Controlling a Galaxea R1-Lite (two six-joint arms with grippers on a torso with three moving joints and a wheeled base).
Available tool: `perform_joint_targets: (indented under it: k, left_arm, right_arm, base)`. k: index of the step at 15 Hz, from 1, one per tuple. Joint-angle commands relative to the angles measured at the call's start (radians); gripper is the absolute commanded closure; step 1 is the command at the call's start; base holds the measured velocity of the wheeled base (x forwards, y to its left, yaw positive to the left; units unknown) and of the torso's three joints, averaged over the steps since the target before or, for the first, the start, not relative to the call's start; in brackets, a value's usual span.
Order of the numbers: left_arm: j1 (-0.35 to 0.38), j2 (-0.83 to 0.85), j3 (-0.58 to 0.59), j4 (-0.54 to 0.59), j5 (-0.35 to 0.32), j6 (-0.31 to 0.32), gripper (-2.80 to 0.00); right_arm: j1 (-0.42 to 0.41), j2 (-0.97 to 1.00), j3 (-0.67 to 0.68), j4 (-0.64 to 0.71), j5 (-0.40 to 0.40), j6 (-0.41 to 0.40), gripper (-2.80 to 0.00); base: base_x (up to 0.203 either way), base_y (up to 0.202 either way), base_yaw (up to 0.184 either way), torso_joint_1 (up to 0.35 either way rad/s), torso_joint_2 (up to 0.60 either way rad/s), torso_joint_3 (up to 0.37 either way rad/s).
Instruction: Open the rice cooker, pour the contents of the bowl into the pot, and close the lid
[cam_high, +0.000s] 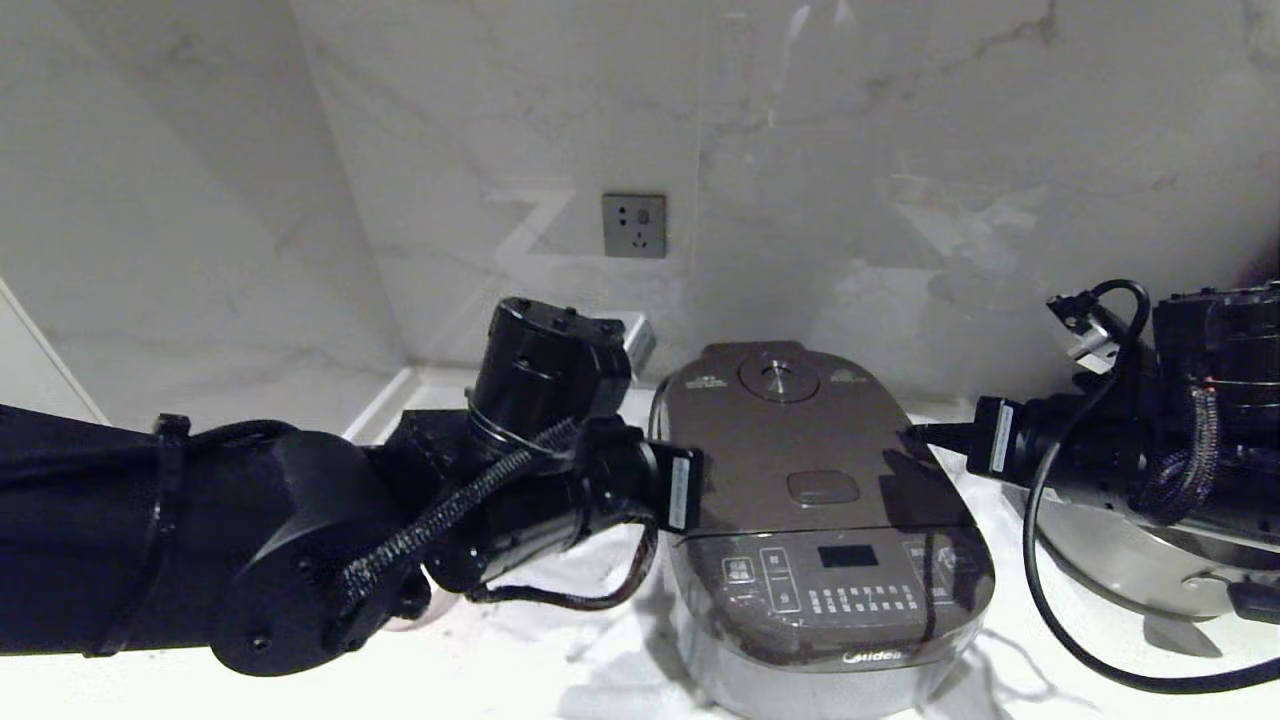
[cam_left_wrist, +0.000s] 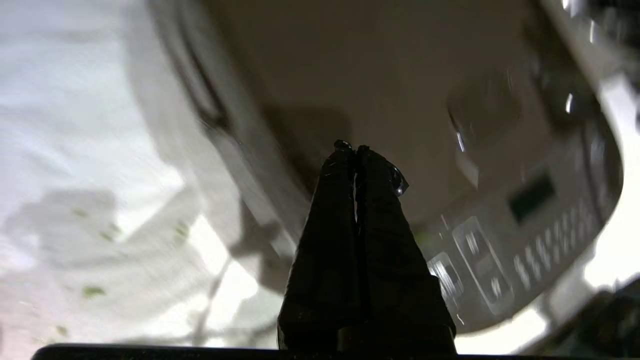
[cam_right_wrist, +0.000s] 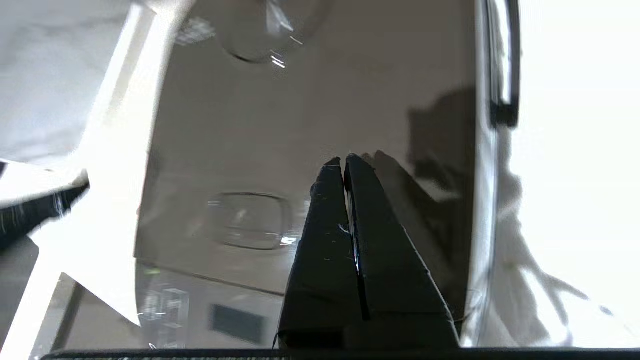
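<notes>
Rice cooker (cam_high: 820, 520) sits with its lid (cam_high: 790, 440) down; we hold our left gripper (cam_left_wrist: 356, 150) and right gripper (cam_right_wrist: 345, 162) pinched closed, empty, over its sides.

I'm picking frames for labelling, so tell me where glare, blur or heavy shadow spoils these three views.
Head view: even light, sharp; the rice cooker has a glossy lid mirroring the right claw. Left wrist view: motion blur smears the cooker's button panel, and the counter is washed out behind the shut left claw. Right wrist view: the counter is blown out white, and the claw casts a shadow on the lid.
</notes>
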Motion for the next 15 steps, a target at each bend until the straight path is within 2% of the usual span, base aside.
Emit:
perform_joint_targets:
  k: [1,4,6,8,12,15]
  left_arm:
    - [0.031,-0.052,-0.022,-0.007,0.006,-0.001,0.0]
    - [0.053,-0.109,-0.014,-0.004,0.004,-0.014,0.0]
    - [0.06,-0.189,0.03,0.0,0.006,-0.025,0.0]
    - [0.074,-0.287,0.118,-0.003,0.011,-0.023,0.0]
    - [0.139,-0.612,0.334,-0.003,0.008,-0.018,0.0]
    - [0.22,-0.884,0.499,0.002,0.01,0.031,0.0]
  right_arm:
    - [0.013,-0.025,-0.007,-0.003,0.002,0.002,0.0]
    - [0.03,-0.034,-0.002,-0.003,0.003,0.005,0.0]
    - [0.033,-0.077,0.01,0.004,0.001,0.004,0.0]
    - [0.032,-0.13,0.039,0.006,-0.004,0.001,0.0]
    - [0.033,-0.259,0.12,0.043,-0.006,-0.002,0.0]
    - [0.032,-0.262,0.131,0.051,-0.016,-0.003,0.0]
  base:
    - [0.0,0.0,0.0,0.0,0.0,0.0]
    - [0.0,0.0,0.0,0.0,0.0,0.0]
    - [0.0,0.0,0.0,0.0,0.0,0.0]
    - [0.0,0.0,0.0,0.0,0.0,0.0]
    - [0.0,0.0,0.0,0.0,0.0,0.0]
    - [0.0,0.0,0.0,0.0,0.0,0.0]
